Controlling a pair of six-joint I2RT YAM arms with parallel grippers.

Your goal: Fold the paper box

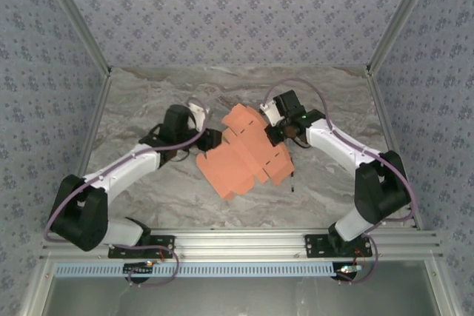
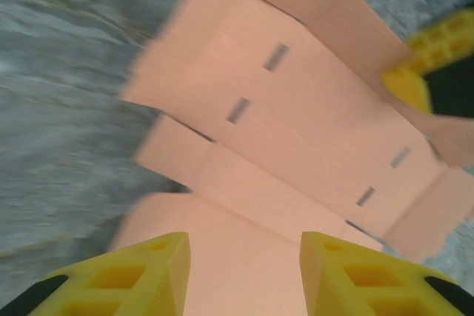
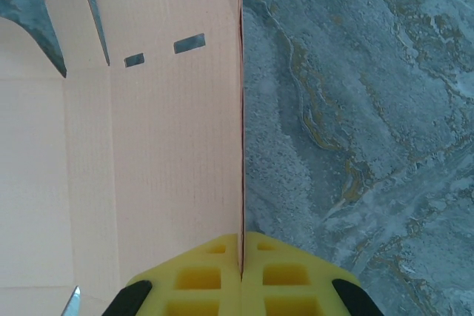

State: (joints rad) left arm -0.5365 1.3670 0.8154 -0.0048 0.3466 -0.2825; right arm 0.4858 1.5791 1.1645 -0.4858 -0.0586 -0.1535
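Right wrist view shows the right gripper (image 3: 241, 260) clamped on the paper box (image 3: 148, 153) edge; left gripper (image 2: 244, 264) apart; arms bent toward centre.

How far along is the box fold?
Early. Done: one edge panel of the paper box looks lifted. In hand: right pincer pinches that edge; left pincer hangs open over it. Left: no tabs in slots, no box shape yet.

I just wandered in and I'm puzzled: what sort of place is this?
Probably a robot test booth, not a home: patterned wall panels enclose a marble-look table, the left arm and right arm are bolted to a metal rail, and they work on a paper box.
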